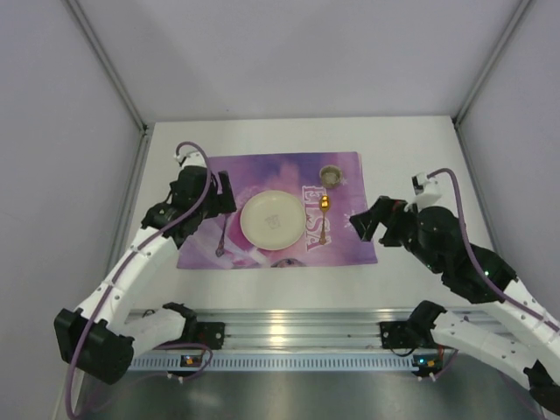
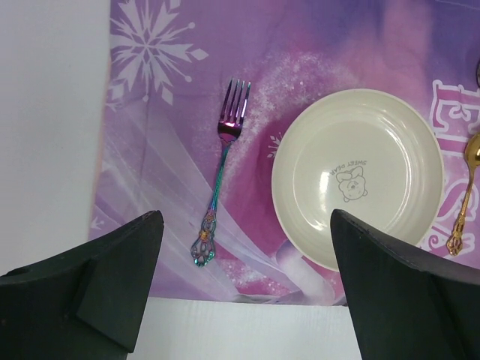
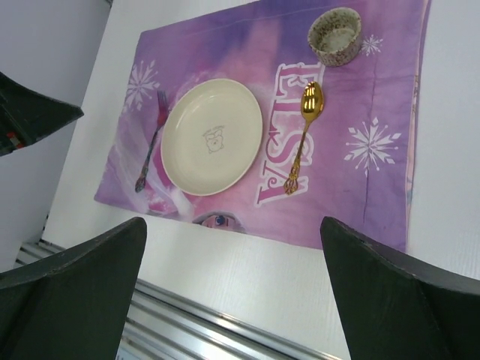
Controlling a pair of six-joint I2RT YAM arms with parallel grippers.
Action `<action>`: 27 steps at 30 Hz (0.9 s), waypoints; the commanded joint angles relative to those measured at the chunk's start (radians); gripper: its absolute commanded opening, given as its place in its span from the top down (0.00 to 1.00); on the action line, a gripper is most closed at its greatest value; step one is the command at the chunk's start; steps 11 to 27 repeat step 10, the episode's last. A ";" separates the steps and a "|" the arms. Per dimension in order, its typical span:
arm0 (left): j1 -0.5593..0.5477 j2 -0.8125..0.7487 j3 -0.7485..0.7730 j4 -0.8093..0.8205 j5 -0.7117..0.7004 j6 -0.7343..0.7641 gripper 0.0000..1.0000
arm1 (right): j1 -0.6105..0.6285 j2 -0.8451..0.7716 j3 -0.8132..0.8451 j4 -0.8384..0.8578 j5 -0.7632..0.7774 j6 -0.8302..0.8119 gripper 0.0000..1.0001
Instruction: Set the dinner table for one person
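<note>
An off-white counter (image 1: 289, 284) fills the workspace, with a ribbed metal rail (image 1: 289, 337) along its near edge. It lies beneath both sets of jaws and touches neither. A purple snowflake placemat (image 1: 280, 171) sits at its middle.

On the mat, a cream plate (image 1: 272, 219) lies in the centre. An iridescent fork (image 2: 219, 176) is just left of it and a gold spoon (image 3: 304, 135) just right. A small bowl (image 3: 335, 35) stands beyond the spoon.

The left jaws hang spread wide and empty above the mat's left part, near the fork. The right jaws, also spread wide and empty, hang over the mat's right edge.

From above, the left arm (image 1: 188, 206) hides the mat's far left corner, and the fork is a faint sliver. The left wrist view cuts off the spoon at its right border.
</note>
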 commanded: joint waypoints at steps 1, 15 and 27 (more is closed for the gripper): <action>0.001 -0.075 0.025 -0.022 -0.055 0.019 0.02 | 0.005 -0.048 0.032 -0.072 0.003 0.035 0.00; 0.001 -0.231 -0.030 -0.001 -0.101 0.072 0.04 | 0.005 -0.171 0.049 -0.102 0.010 0.004 0.00; 0.001 -0.231 -0.030 -0.001 -0.101 0.072 0.04 | 0.005 -0.171 0.049 -0.102 0.010 0.004 0.00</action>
